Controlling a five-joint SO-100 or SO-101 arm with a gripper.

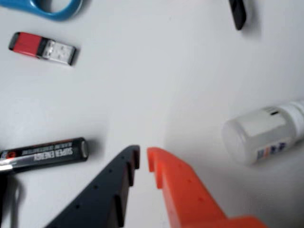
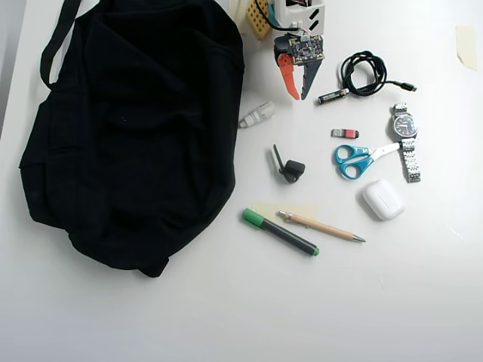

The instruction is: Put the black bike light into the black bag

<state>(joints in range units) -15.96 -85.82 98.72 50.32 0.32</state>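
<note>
The table (image 2: 226,317) is white, and its whole lower part in the overhead view lies bare. The bag (image 2: 128,128) fills the upper left of that view, its strap (image 2: 56,38) looping near the table's left edge and its right hem running down beside the small things. The arm (image 2: 298,23) enters at the top edge, just right of the bag.

The claw (image 2: 297,96) hangs over bare table with its 2 tips close together, only a narrow slit between them, and nothing is held; the wrist view shows the dark finger (image 1: 109,190) and orange finger (image 1: 185,190) nearly meeting above white surface.

Right of the claw lie a coiled cable (image 2: 364,72) and a battery (image 2: 332,96). A watch (image 2: 407,143), scissors (image 2: 355,160) and a white case (image 2: 383,200) sit toward the right edge. A marker (image 2: 281,232) and pencil (image 2: 321,226) lie below.

The light (image 2: 291,170) rests on the table below the claw, well apart from it, near the bag's right hem, with clear room around it. A grey-white cylinder (image 2: 257,115) lies between claw and bag. A red USB stick (image 2: 345,133) sits just above the scissors.
</note>
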